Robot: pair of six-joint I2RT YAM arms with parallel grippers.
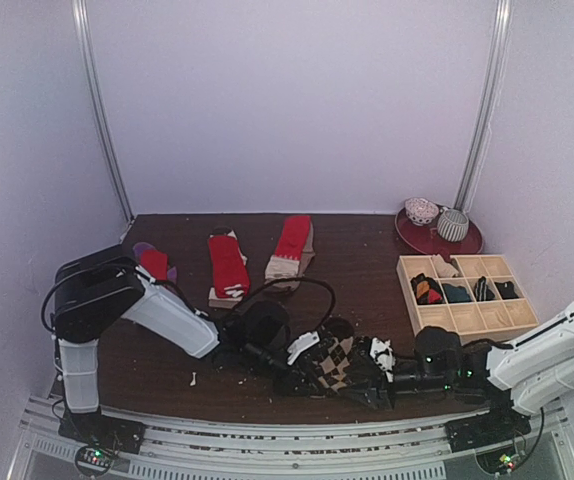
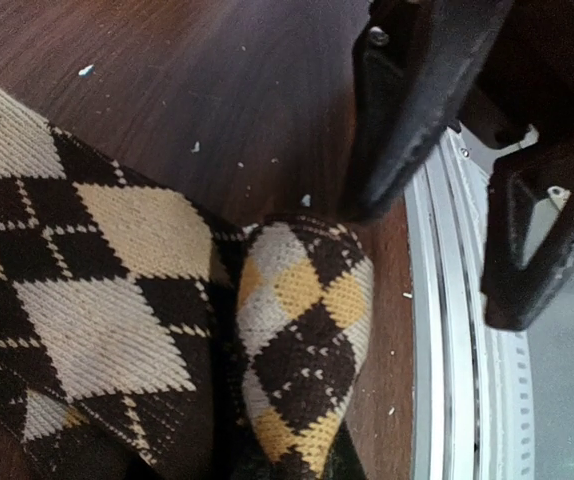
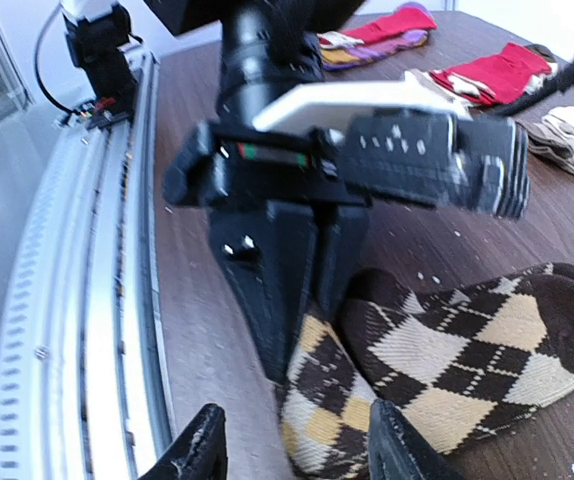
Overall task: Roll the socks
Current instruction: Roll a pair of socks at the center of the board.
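A brown-and-beige argyle sock (image 1: 335, 362) lies at the table's near edge between both arms. In the right wrist view, my left gripper (image 3: 312, 320) is shut on a raised fold of this argyle sock (image 3: 437, 350), its dark fingers close together. My right gripper (image 3: 297, 455) is open, its fingertips (image 3: 202, 445) standing either side of the same fold. The left wrist view shows the fold (image 2: 302, 360) close up and my right gripper (image 2: 434, 260) open beyond it; my left fingers are hidden there. In the top view the left gripper (image 1: 302, 380) and right gripper (image 1: 379, 385) face each other.
Two red socks (image 1: 227, 263) (image 1: 292, 245) and a red-with-purple sock (image 1: 154, 262) lie at the back left. A pale wooden grid tray (image 1: 487, 318) with rolled socks stands at the right. A red plate (image 1: 467, 243) with balls sits behind it. The metal rail (image 2: 457, 400) runs along the near edge.
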